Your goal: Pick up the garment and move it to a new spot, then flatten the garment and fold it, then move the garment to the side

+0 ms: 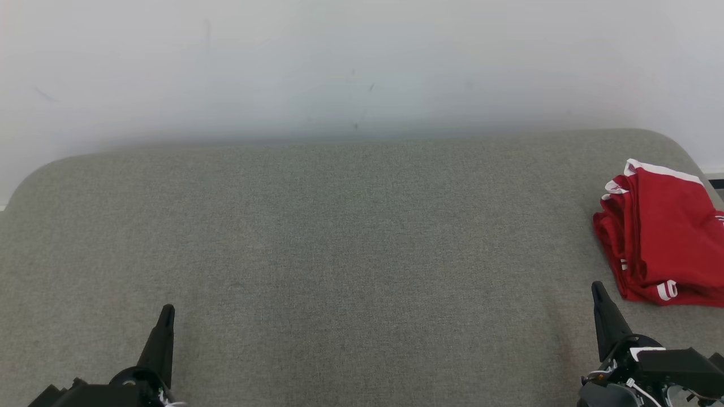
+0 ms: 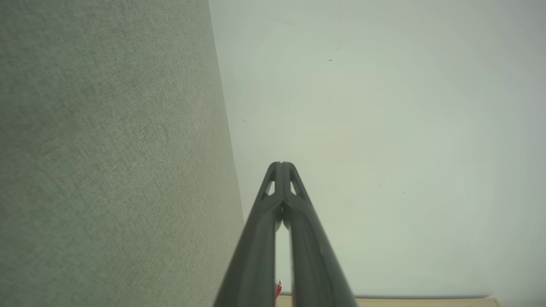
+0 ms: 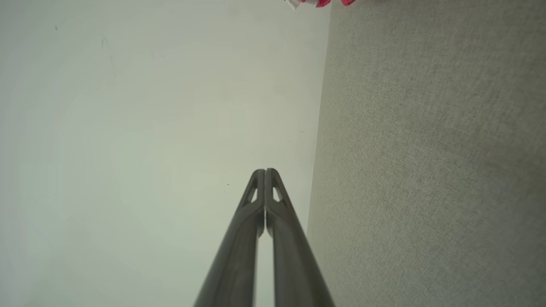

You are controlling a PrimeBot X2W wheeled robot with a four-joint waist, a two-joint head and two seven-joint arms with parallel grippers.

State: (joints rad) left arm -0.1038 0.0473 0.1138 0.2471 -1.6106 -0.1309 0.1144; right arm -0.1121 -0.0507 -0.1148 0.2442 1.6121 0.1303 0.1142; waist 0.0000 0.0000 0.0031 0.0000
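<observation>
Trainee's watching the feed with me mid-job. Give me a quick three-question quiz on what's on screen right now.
1. True or false: the red garment lies at the left edge of the padded surface.
2. Multiple choice: the right hand is A) shut on the garment, B) shut and empty, C) wide open.
3. Fill in: the fingers of the left hand are ___.

Key: 1 false, it lies folded at the right edge, seen from the head. 2 B, its tip is close to the garment but apart from it. 3 shut, holding nothing.
</observation>
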